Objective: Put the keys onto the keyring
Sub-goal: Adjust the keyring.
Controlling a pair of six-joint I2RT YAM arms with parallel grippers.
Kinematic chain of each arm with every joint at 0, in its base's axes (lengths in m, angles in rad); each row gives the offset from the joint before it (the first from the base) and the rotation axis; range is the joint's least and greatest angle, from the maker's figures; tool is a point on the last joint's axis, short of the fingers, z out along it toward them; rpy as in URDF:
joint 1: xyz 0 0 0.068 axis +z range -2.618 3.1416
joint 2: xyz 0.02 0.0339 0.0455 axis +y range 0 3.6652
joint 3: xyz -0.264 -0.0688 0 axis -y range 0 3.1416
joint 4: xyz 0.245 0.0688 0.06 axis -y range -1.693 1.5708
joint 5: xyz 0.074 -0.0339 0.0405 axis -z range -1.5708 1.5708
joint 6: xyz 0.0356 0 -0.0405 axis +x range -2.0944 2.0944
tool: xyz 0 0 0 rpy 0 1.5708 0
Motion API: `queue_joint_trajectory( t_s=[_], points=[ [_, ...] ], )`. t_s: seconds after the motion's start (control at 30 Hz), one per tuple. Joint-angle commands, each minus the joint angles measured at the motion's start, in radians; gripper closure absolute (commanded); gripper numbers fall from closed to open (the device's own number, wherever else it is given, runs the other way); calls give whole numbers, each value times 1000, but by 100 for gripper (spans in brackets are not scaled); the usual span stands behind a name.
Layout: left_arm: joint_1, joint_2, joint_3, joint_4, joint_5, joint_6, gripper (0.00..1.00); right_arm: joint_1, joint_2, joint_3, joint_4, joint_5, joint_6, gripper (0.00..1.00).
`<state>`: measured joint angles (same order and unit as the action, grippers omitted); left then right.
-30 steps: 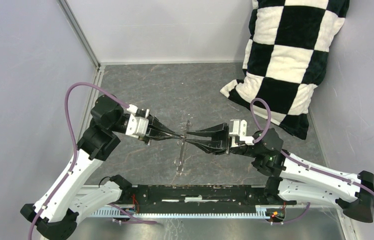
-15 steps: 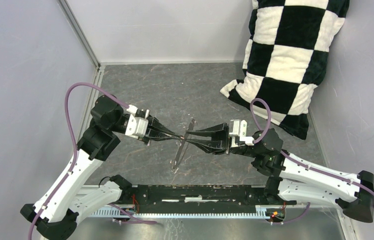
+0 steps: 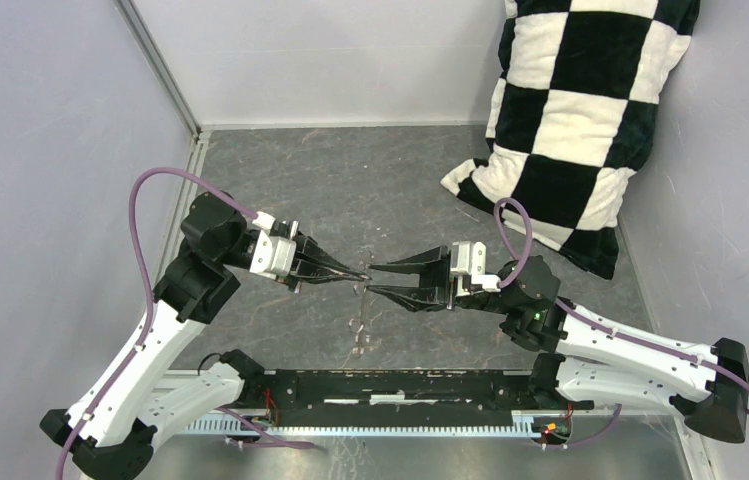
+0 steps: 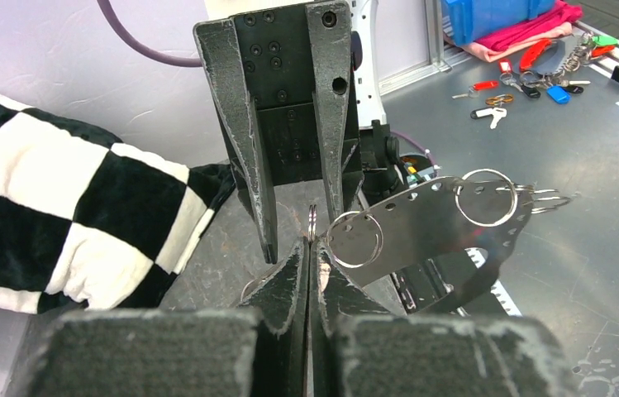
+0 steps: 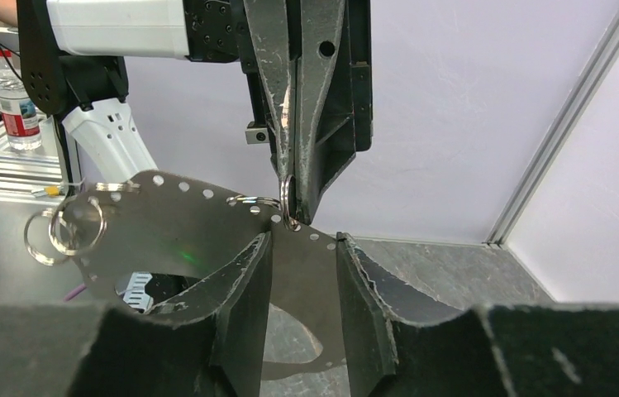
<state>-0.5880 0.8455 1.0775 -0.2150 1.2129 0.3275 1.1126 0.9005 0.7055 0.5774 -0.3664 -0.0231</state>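
While the left claw (image 4: pixel 309 252) pinches the keyring (image 5: pixel 287 198) edge-on, the right claw (image 5: pixel 304 241) (partly open, empty) faces it, just short.

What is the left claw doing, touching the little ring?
Touching. The right wrist view shows the left gripper pinched shut on the ring.

1. A black-and-white checkered pillow (image 3: pixel 575 110) is propped upright in the far right corner.
2. A mottled grey table (image 3: pixel 350 180) is seen under it.
3. A red-labelled clear bottle (image 5: pixel 15 107) is stood upright in the background.
4. A blue box (image 4: pixel 488 15) is set on pink cloth (image 4: pixel 537 33).
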Motion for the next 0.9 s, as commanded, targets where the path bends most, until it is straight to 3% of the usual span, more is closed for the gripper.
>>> queue_joint_trajectory(
  t_s=[0.0,0.63,0.87],
  points=[
    [-5,-8,5,29,-3,-28,98,5,-19,13,1,3,-6,60],
    [-3,-8,-10,6,-9,1,98,6,1,34,61,23,17,69],
    [-4,-12,-14,-40,-12,38,96,6,8,42,38,32,19,88]
  ],
)
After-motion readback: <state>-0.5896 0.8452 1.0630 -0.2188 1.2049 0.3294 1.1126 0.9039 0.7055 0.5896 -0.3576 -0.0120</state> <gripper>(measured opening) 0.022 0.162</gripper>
